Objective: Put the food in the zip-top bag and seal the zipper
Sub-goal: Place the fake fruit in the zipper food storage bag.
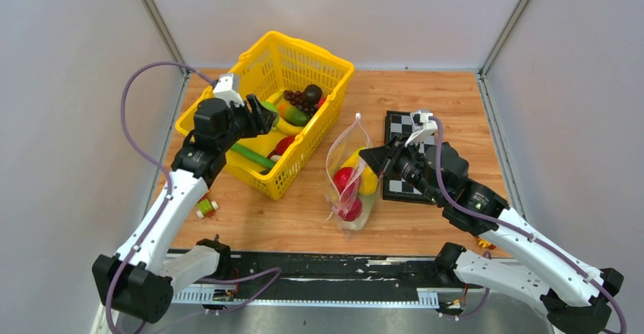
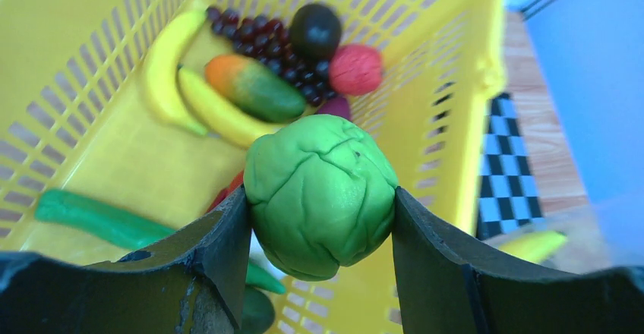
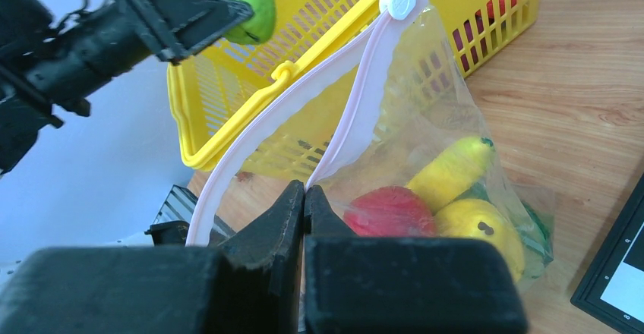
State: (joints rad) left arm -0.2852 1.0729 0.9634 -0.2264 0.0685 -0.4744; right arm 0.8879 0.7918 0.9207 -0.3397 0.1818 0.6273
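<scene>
My left gripper (image 2: 320, 216) is shut on a green lettuce (image 2: 320, 194) and holds it above the yellow mesh basket (image 1: 334, 64). The lettuce also shows in the right wrist view (image 3: 254, 7). Bananas (image 2: 171, 68), purple grapes (image 2: 262, 34), a red fruit (image 2: 355, 69) and a green cucumber (image 2: 91, 216) lie in the basket. My right gripper (image 3: 304, 191) is shut on the pink zipper strip (image 3: 357, 114) of the zip-top bag (image 1: 351, 186) and holds its mouth open. The bag holds a red fruit (image 3: 389, 211) and yellow fruits (image 3: 452, 171).
A chessboard (image 1: 399, 133) lies behind the right gripper on the wooden table (image 1: 288, 212). A small red-yellow-green block (image 1: 206, 208) lies near the left arm. The white slider (image 3: 398, 1) sits at the far end of the zipper.
</scene>
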